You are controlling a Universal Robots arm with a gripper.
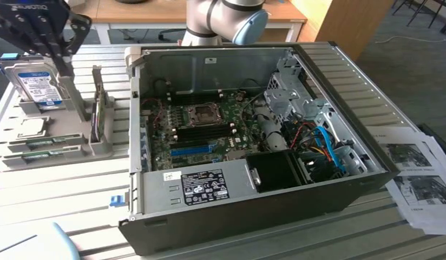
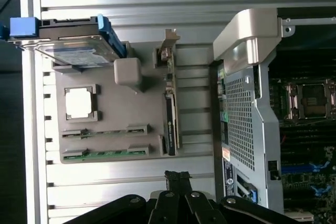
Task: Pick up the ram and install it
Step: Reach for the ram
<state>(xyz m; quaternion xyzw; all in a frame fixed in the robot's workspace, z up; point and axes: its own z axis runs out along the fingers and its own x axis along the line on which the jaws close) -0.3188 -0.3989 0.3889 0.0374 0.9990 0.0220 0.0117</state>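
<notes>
2 ram sticks (image 2: 105, 153) in tray (image 2: 107, 103), 1 HDD (image 2: 79, 55), hand (image 2: 178, 176) closed

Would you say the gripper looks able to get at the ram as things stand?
Probably yes: the ram lies uncovered in the grey holder with nothing over it, and the gripper hangs above that holder, though its jaws are shut.

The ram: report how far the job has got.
Done: nothing that shows. The ram lies in its grey tray, outside the open computer case. In hand: nothing; the gripper is shut and empty, hovering by the tray. Left: both the pick-up and the install.
</notes>
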